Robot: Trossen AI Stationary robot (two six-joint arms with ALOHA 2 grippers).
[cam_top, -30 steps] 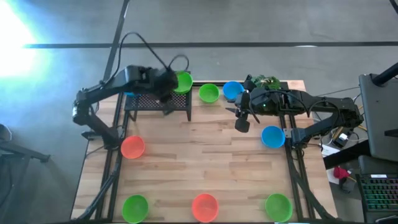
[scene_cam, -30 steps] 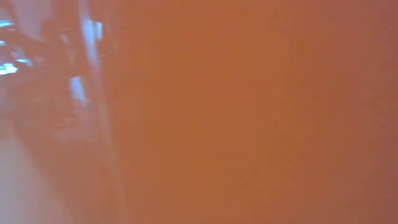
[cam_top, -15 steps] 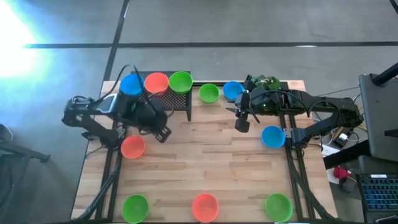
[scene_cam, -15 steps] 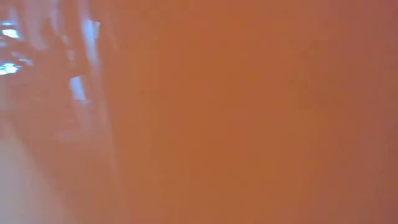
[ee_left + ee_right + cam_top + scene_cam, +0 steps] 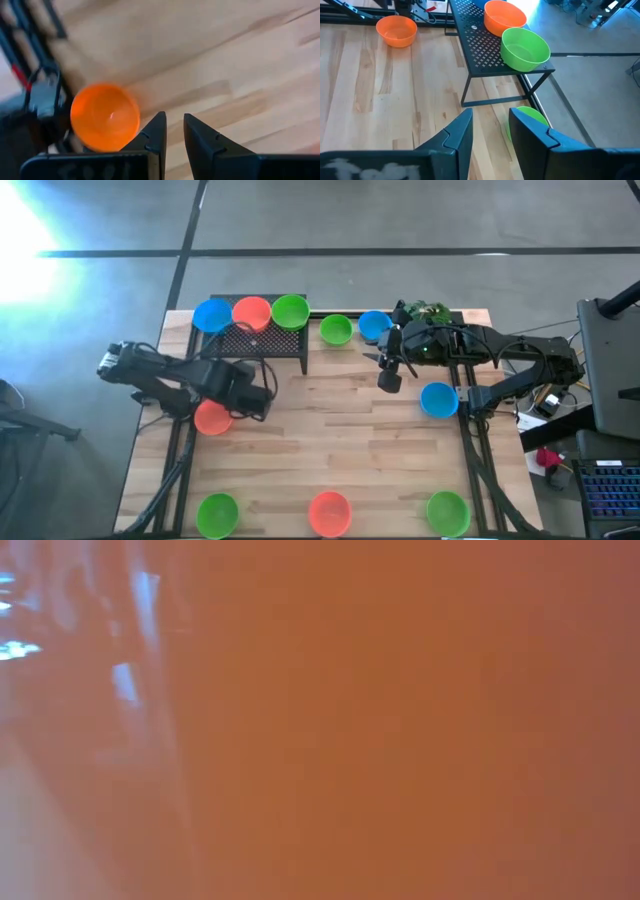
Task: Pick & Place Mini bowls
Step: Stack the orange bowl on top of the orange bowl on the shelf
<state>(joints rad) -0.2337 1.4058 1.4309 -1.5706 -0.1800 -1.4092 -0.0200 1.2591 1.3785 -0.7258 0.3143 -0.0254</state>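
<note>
On the black mesh stand point(image 5: 258, 340) rest a blue bowl point(image 5: 212, 316), an orange bowl point(image 5: 251, 312) and a green bowl point(image 5: 290, 311). Other mini bowls stand on their bases on the wooden table. My left gripper point(image 5: 256, 408) is slightly open and hovers beside an orange bowl point(image 5: 210, 419) near the table's left edge; the left wrist view shows this orange bowl point(image 5: 104, 117) next to the gripper point(image 5: 173, 122), apart from it. My right gripper point(image 5: 383, 370) is open and empty near a green bowl point(image 5: 336, 330) and a blue bowl point(image 5: 374, 325).
Another blue bowl point(image 5: 438, 399) sits by the right arm. A green bowl point(image 5: 217, 513), an orange bowl point(image 5: 329, 512) and a green bowl point(image 5: 447, 512) line the near edge. A leafy sprig point(image 5: 425, 310) lies at the far edge. An orange blur fills the low view.
My left gripper has left the far-edge stand, where it was next to the green bowl, and swung toward the table's near-left, ending beside the orange bowl on the table. The three bowls on the stand have stayed in place.
</note>
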